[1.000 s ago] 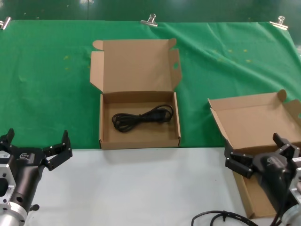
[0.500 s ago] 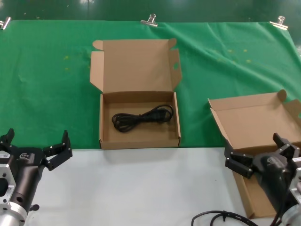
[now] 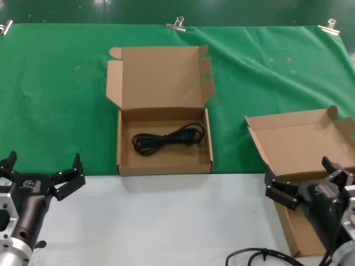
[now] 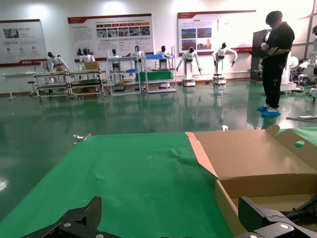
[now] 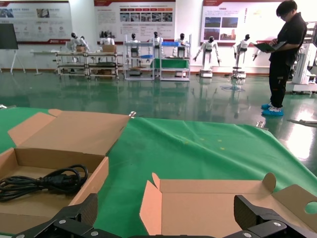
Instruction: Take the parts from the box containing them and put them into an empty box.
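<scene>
one black power cord [image 3: 168,138] lies coiled loosely in the middle box [image 3: 164,162], stretched across its floor with a plug end toward the right wall; from the right wrist view the same cord [image 5: 42,182] sits low inside the tray, across its middle. this box stands on the green cloth [image 3: 55,100], its front edge at the line where the cloth meets the pale table [image 3: 161,216], and its lid stands open behind it, side flaps and rounded ears spread.

off to the right, well apart from it, a second cardboard box [image 3: 299,147] sits turned at an angle, lid open toward the back, nothing visible inside the part that shows. the right gripper [image 3: 305,183] hangs over this box's near part, fingers spread wide and holding nothing. the left gripper [image 3: 41,177] waits over the pale table at the near left, well clear of both boxes, fingers likewise apart and bare.

metal clips [image 3: 176,24] pin the cloth along its far edge. a thick black cable [image 3: 255,256] curls on the table by the right arm. beyond the table, a person in black [image 5: 286,54] stands on the glossy floor.
</scene>
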{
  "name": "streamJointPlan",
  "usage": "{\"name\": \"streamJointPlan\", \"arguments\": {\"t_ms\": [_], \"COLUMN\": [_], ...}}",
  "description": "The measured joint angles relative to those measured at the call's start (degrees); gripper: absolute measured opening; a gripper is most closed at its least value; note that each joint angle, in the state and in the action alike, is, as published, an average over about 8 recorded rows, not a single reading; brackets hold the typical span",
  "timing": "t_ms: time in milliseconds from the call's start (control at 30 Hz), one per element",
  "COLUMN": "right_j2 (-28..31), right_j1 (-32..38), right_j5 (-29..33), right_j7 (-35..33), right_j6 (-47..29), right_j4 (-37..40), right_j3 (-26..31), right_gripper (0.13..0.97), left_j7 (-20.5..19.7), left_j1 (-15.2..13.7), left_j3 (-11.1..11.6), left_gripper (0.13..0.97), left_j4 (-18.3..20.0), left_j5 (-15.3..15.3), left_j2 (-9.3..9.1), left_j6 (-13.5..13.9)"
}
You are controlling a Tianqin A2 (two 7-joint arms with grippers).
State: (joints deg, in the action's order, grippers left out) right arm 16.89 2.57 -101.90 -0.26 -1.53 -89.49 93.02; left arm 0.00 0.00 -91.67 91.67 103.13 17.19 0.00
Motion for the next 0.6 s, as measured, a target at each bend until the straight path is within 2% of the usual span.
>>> {"name": "streamJointPlan", "arguments": {"t_ms": [600], "right_j2": [0.00], "right_j1": [0.00], "right_j5": [0.00], "right_j7": [0.00], "right_j6": [0.00], "right_j4": [0.00], "right_j3": [0.00], "right_gripper": [0.966], "left_j7": [0.00], "left_j1": [0.00], "left_j3": [0.00], "left_gripper": [0.966], "left_j4": [0.00], "left_j5": [0.00], "left_j2": [0.00], "left_j6": [0.00]}}
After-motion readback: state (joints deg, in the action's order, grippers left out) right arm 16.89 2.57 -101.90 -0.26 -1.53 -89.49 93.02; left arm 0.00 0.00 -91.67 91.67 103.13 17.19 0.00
